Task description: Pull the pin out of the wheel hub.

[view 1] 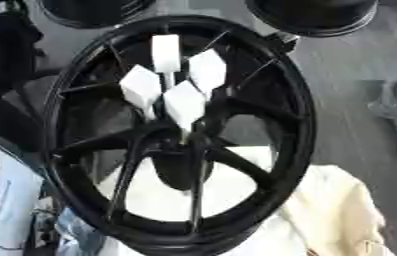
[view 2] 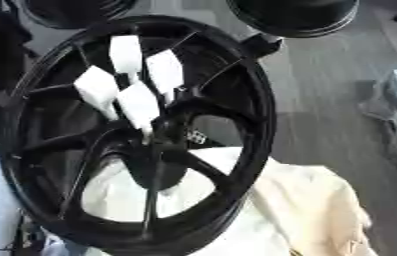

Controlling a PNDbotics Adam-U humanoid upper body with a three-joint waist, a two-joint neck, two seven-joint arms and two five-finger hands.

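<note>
While my hands are showing nowhere, white-headed pins (view 1: 184, 102) are standing from the black wheel hub (view 1: 177, 145), fanning upward.

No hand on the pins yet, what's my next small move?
Probably bring one hand into view toward the nearest white pin. Four white pins stand in the black wheel hub, and neither hand shows in either view.

Wide gaps between the spokes (view 1: 236, 165) of the black wheel (view 1: 299, 130), open to the cream cloth (view 1: 341, 210) behind. Hub (view 1: 182, 147) fronted by four white blocks (view 1: 184, 102) crowded close together, with narrow room between them. Open grey floor (view 2: 324, 90) at right, beside the rim.
</note>
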